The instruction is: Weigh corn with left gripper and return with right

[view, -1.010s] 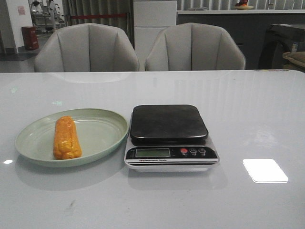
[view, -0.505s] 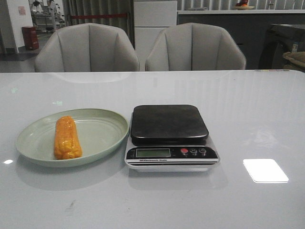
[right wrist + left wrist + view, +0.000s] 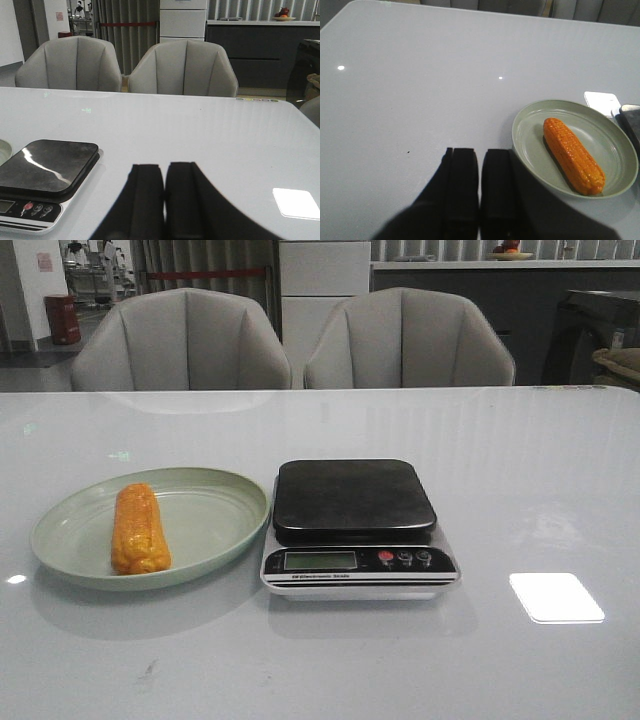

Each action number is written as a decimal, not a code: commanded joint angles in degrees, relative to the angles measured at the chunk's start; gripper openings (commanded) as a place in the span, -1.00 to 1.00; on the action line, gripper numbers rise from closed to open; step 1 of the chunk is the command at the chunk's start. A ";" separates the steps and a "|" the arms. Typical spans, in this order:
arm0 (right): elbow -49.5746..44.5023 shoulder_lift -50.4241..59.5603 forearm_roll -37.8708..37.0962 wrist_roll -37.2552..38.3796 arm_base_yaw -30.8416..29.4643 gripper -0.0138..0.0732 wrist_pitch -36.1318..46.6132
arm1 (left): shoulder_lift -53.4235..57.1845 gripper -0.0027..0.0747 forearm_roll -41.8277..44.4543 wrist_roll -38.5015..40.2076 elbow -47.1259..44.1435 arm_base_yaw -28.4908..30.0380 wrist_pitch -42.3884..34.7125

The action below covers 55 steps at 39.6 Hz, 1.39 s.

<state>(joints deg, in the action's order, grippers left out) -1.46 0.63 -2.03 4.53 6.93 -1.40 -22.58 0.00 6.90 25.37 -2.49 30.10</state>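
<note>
The orange-yellow corn [image 3: 139,529] lies lengthwise on the left part of the pale green plate [image 3: 210,530], left of the scale [image 3: 355,525]. Neither arm shows in the front view. In the left wrist view the corn [image 3: 572,155] lies on the plate [image 3: 530,145], and my left gripper [image 3: 480,152] is partly open and empty beside the plate's rim, apart from the corn. In the right wrist view my right gripper [image 3: 165,167] is partly open and empty over bare table beside the scale [image 3: 47,172].
The scale's black platform [image 3: 353,497] holds nothing; its display and buttons [image 3: 403,558] face the near edge. Two grey chairs [image 3: 180,340] stand behind the white table [image 3: 540,470]. A bright light patch [image 3: 556,597] lies on the table at right.
</note>
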 commanded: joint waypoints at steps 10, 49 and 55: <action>-0.64 0.65 -0.61 -0.48 -0.31 -0.28 4.89 | -6.67 0.37 1.10 0.01 3.05 -5.69 -4.76; -0.64 0.65 -0.61 -0.48 -0.31 -0.28 4.89 | -65.64 0.63 -8.39 1.91 31.02 -21.28 -4.35; -0.64 0.65 -0.61 -0.48 -0.31 -0.28 4.89 | -71.30 0.63 -9.93 1.91 33.75 -21.61 -2.85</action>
<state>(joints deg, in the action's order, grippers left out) -1.46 0.63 -2.03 4.53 6.93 -1.31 -93.67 -8.12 8.20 56.46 -23.67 28.38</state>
